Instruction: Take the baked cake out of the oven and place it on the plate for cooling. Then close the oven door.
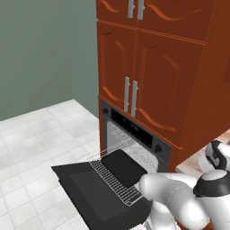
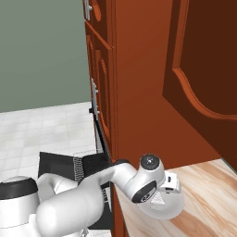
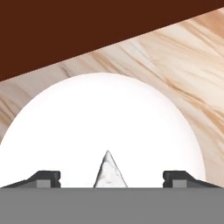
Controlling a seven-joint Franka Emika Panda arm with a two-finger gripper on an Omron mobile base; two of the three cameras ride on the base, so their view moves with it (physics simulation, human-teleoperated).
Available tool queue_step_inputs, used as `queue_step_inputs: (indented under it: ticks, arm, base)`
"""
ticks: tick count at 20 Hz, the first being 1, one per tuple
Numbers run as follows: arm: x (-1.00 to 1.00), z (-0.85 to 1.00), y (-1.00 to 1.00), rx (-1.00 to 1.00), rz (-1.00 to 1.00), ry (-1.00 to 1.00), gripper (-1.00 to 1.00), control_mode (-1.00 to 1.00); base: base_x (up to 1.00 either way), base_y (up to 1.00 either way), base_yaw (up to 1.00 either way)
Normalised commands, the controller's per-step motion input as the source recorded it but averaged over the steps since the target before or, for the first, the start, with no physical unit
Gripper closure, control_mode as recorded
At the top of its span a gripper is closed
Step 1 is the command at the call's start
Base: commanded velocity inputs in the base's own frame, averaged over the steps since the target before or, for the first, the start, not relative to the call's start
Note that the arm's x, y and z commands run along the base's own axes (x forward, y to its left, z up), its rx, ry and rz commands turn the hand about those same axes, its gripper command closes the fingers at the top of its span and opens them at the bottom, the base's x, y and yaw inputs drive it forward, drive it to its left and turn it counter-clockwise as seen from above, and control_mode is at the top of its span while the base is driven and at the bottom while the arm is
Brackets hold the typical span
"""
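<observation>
Hovering over the white plate (image 3: pixel 105 118) on the wood-grain counter (image 3: pixel 183 65), the gripper (image 3: pixel 111 178) stands released, its fingertips wide apart around the baked cake (image 3: pixel 109 173) (a pale wedge on the plate). Behind, the oven door (image 1: pixel 92 193) lies open.

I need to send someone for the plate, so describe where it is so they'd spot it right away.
Start at the tall red-brown cabinet housing the black oven. To its right runs a light wood counter. The plate lies there: round, plain white, with a tiny pale wedge of cake on it, between the fingertips of the open gripper.
</observation>
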Motion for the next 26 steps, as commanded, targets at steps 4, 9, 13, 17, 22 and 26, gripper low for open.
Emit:
queue_step_inputs:
  ticks: [4,9,13,17,22,26]
  arm:
    - [0.12,0.0,0.0,0.0,0.0,0.0,-1.0,-1.0]
    - [0.12,0.03,0.0,0.0,0.0,0.0,-1.0,-1.0]
    - [-0.01,0.15,0.02,0.0,0.0,0.0,-1.0,-1.0]
    - [-0.11,0.16,0.02,0.0,0.0,0.0,-1.0,-1.0]
    - [-0.18,0.25,0.01,0.0,0.0,0.0,-1.0,-1.0]
    - [-0.14,0.26,0.17,-0.01,0.0,-0.01,-1.0,-1.0]
  base:
    - [0.0,0.0,0.0]
    - [0.0,0.0,0.0]
    - [0.0,0.0,0.0]
    - [0.0,0.0,0.0]
    - [0.0,0.0,0.0]
    - [0.0,0.0,0.0]
